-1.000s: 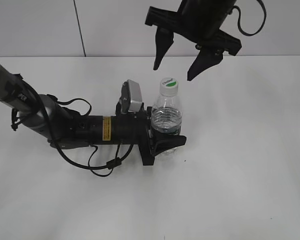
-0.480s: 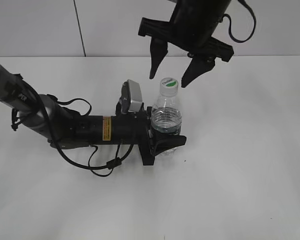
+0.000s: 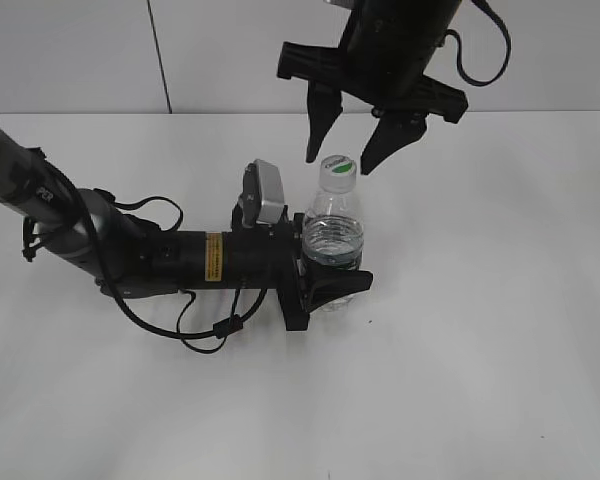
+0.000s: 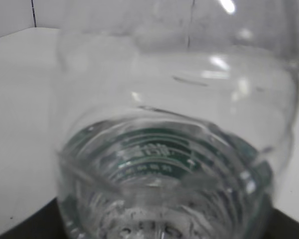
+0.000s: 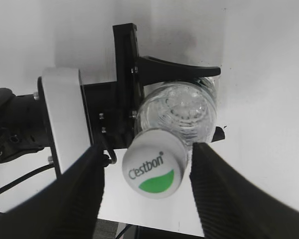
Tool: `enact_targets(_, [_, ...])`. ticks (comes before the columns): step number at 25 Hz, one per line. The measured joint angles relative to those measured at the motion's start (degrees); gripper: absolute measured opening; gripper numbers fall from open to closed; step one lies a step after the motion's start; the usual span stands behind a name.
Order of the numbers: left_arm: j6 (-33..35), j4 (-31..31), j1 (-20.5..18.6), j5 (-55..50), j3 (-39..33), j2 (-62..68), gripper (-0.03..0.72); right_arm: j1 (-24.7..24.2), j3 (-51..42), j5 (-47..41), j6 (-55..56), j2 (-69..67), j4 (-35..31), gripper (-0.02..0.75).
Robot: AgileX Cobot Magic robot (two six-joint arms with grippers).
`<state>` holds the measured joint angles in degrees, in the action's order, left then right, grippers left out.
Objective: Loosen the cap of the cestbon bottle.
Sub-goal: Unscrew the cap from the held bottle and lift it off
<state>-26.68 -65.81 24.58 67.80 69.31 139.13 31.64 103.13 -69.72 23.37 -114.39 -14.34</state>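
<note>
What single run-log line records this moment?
left gripper: holds cestbon bottle | right gripper: open, astride cap | cap: on

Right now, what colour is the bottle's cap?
The cap is white with a green patch on top, clearest in the right wrist view.

Cestbon bottle (image 3: 333, 235) clear glossy ribbed plastic; cap (image 5: 155, 170) atop it smooth matt white plastic. Gripper fingers (image 5: 74, 199) beside cap matt black. Table (image 3: 480, 350) under bottle smooth matt white.

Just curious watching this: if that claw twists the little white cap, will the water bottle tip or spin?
Probably not: the left gripper clamps the cestbon bottle low down. Its thin clear walls may flex slightly. The cap looks smooth, so the right gripper might slip.
</note>
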Motion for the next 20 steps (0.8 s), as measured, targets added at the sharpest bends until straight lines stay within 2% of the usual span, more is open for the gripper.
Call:
enact_targets(5, [0.00,0.00,0.00,0.00,0.00,0.00,0.402,0.14,0.00,0.00,-0.27,-0.07,0.00,0.400])
enact_targets(20, [0.00,0.00,0.00,-0.05,0.00,0.00,0.402,0.14,0.00,-0.04,-1.16,-0.95,-0.70,0.398])
